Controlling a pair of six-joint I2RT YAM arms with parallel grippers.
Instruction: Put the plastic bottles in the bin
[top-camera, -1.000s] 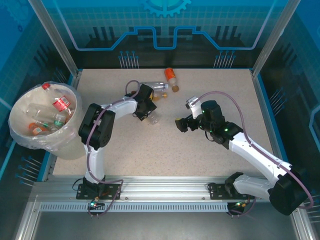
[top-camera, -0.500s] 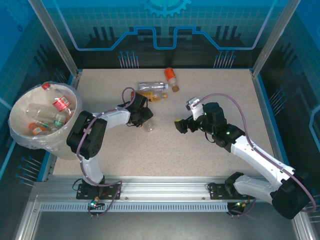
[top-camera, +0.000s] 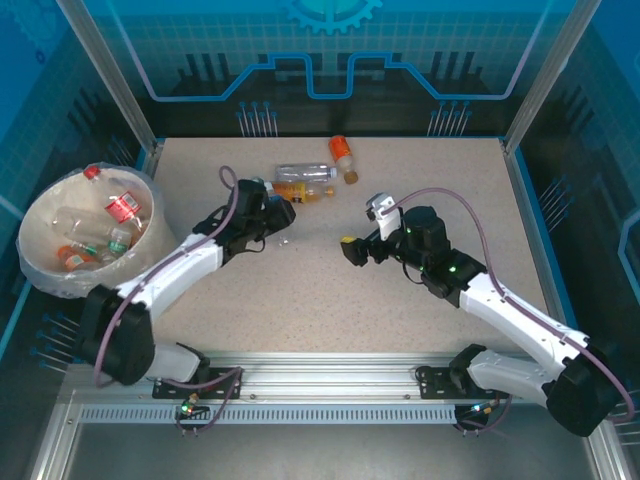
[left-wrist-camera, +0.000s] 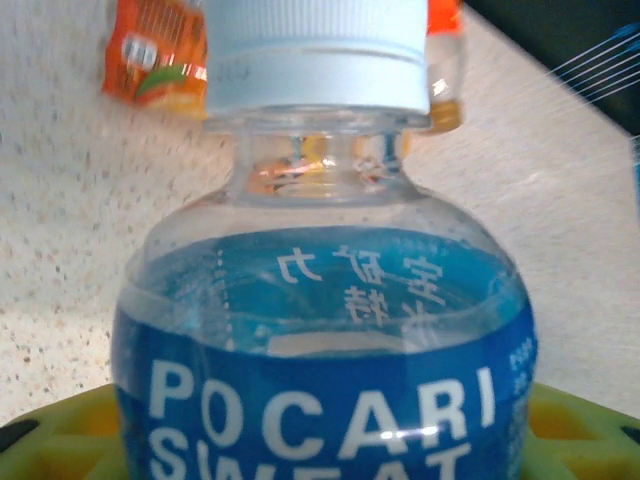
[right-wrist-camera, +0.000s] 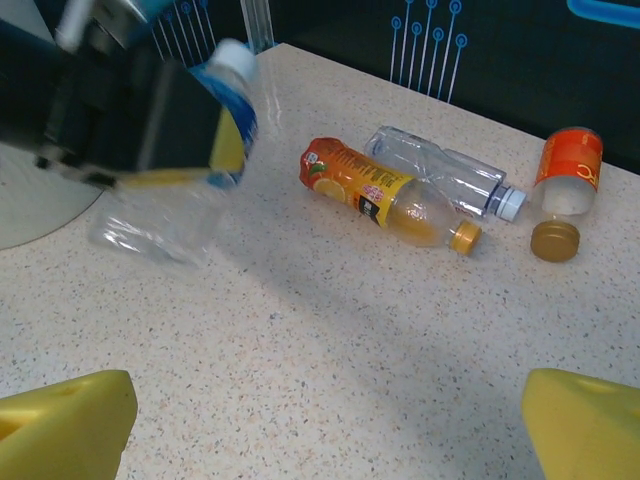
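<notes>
A clear bottle with a blue label and white cap (left-wrist-camera: 320, 300) fills the left wrist view, clamped between my left gripper's yellow-green fingers (left-wrist-camera: 60, 435). My left gripper (top-camera: 273, 222) is shut on it and holds it off the table, right of the bin (top-camera: 135, 295). The bin is a cream bucket with a clear bag and has several bottles inside. Three bottles lie at the far middle: an orange-labelled one (top-camera: 300, 191), a clear one (top-camera: 305, 172), and a short orange one (top-camera: 342, 153). My right gripper (top-camera: 352, 250) stands open over bare table, short of them.
A gold cap (right-wrist-camera: 555, 240) sits on the short orange bottle (right-wrist-camera: 568, 170). Blue walls and metal posts enclose the table. Speckled tabletop (top-camera: 400, 330) spreads between the arms and the near rail.
My left arm has lifted the blue-labelled bottle and is still near the lying bottles. The right gripper has drifted slightly left, still open.
</notes>
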